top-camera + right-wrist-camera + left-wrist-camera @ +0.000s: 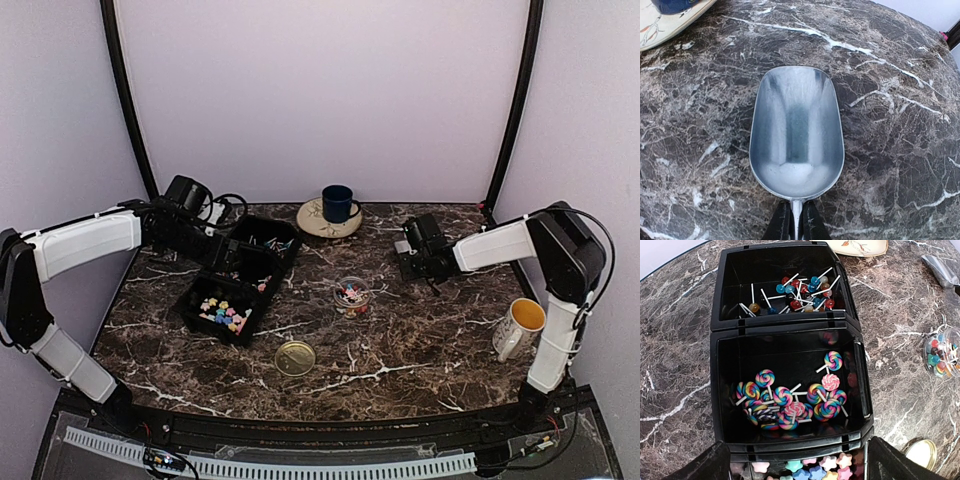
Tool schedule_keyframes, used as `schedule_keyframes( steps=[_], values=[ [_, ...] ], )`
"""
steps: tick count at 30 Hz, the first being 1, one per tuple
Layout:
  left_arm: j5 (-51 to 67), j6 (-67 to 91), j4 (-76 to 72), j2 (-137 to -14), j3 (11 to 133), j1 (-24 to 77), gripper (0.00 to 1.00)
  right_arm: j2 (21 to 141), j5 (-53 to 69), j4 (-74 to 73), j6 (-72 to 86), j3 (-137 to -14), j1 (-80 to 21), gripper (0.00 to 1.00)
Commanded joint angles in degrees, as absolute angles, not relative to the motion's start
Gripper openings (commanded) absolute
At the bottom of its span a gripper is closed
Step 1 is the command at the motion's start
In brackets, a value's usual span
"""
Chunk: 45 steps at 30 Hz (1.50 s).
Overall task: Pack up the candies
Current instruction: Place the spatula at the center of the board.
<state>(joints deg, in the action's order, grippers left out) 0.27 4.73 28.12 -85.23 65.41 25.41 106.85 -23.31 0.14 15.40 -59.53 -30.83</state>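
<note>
Candies (790, 405) are seen mostly in the black tray (790, 324) at nine o'clock; a few lie in the jar (351, 295) at centre, its lid (295, 357) off at six o'clock. An empty scoop (796, 132) is pinched tight by the right gripper (796, 222). The left gripper (800, 462) is spread wide and empty over the tray. Bare table (420, 340) is shown between the jar and the mug (520, 325) at four o'clock.

Soft, even light from above fills the enclosure, leaving the pale back wall (320, 90) bright and the dark marble table (420, 340) almost shadowless. The metal scoop (797, 135) shows a dull, banded sheen. Inside the shaded, glossy black tray (785, 325), the candies (790, 405) stay sharp. Both wrist views bow at the edges.
</note>
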Motion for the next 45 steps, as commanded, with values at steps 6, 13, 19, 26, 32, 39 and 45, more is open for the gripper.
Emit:
schedule_keyframes(
  steps=[6,13,19,26,32,39,45],
  values=[
    [0.24,4.0,25.66,-84.62,64.16,25.66,0.99,109.78,-20.19,1.67,16.09,-60.68,-29.42,0.12],
    [0.12,3.96,25.51,-84.4,64.38,25.66,0.99,108.89,-19.15,1.28,15.82,-59.98,-29.43,0.18],
    [-0.35,4.04,25.13,-84.0,64.07,25.65,0.99,107.93,-18.9,0.79,15.67,-59.85,-29.44,0.19],
    [-0.42,4.11,25.23,-84.11,64.07,25.61,0.99,105.14,-18.63,-1.35,15.26,-60.17,-29.44,0.29],
    [-0.16,4.2,25.22,-84.11,64.07,25.66,0.99,100.95,-18.8,-4.41,13.63,-60.6,-29.6,0.39],
    [-0.57,4.22,25.31,-84.11,63.99,25.62,0.99,94.98,-18.64,-7.43,9.8,-60.67,-31.23,0.44],
    [-0.64,3.96,25.14,-83.78,63.83,25.6,0.99,87.61,-16.17,-6.67,0.95,-59.1,-36.79,0.45]
  ],
)
